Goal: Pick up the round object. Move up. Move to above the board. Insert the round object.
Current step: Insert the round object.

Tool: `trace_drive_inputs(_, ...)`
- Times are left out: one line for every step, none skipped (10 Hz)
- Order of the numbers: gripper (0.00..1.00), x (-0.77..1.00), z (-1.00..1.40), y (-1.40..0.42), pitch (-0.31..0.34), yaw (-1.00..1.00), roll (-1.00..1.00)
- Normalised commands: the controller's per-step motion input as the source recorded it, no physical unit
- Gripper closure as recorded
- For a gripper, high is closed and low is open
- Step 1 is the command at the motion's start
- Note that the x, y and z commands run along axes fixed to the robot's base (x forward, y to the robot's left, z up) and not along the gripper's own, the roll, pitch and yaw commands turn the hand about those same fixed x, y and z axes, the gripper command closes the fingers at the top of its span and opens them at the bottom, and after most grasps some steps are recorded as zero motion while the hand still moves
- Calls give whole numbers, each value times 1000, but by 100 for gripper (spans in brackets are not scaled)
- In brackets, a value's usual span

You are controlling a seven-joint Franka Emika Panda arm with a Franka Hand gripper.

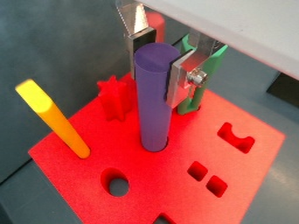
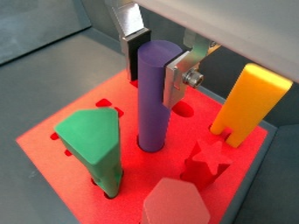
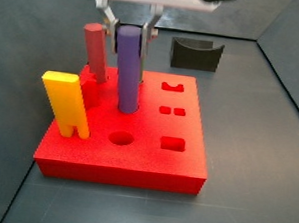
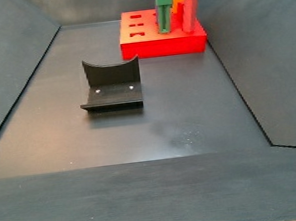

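Note:
The round object is a tall purple cylinder standing upright with its foot sunk in the red board. It also shows in the other wrist view and in a side view. My gripper sits over the peg's top, and its silver fingers press the peg from both sides in both wrist views. In a side view the gripper stands above the middle of the board. A round hole nearer the board's edge is empty.
A yellow peg, a red star peg, a green triangular peg and a pinkish faceted peg stand in the board around the purple one. The fixture stands on the dark floor, away from the board.

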Motion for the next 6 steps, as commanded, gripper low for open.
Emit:
trace_drive_inputs(100, 0, -366, -37, -87, 0, 31)
trace_drive_inputs(100, 0, -369, -11, -76, 0, 10)
trace_drive_inputs(100, 0, -320, 0, -91, 6, 0)
trace_drive_inputs(100, -123, -54, 0, -97, 0, 0)
trace_drive_inputs(100, 0, 0, 0, 17, 0, 0)
trace_drive_inputs(100, 0, 0, 0, 0, 0, 0)
